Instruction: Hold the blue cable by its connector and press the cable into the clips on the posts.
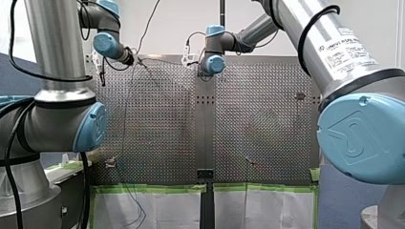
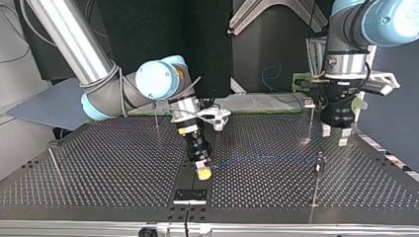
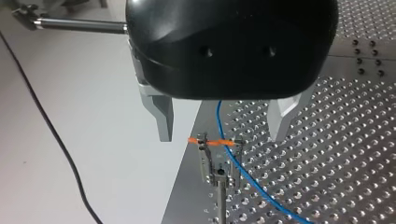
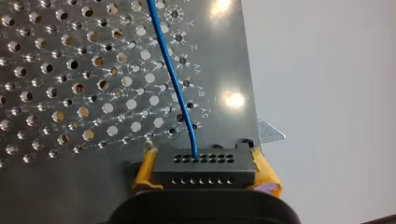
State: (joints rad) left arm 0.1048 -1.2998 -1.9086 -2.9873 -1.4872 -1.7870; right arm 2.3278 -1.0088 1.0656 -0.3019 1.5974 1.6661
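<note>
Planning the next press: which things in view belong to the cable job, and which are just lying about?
Job: thin blue cable; black multi-hole connector, clamped in my right gripper; slim metal post with orange-tipped clip, ahead of my open left gripper.
Lying about: loose thin black lead; green tape strip.

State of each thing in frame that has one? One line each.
right gripper, shut on the connector
connector, clamped between the yellow pads, blue cable plugged in
blue cable, runs from the connector across the table to the clip
left gripper, open, over the clip
clip, cable against it; seated or not, cannot tell
</note>
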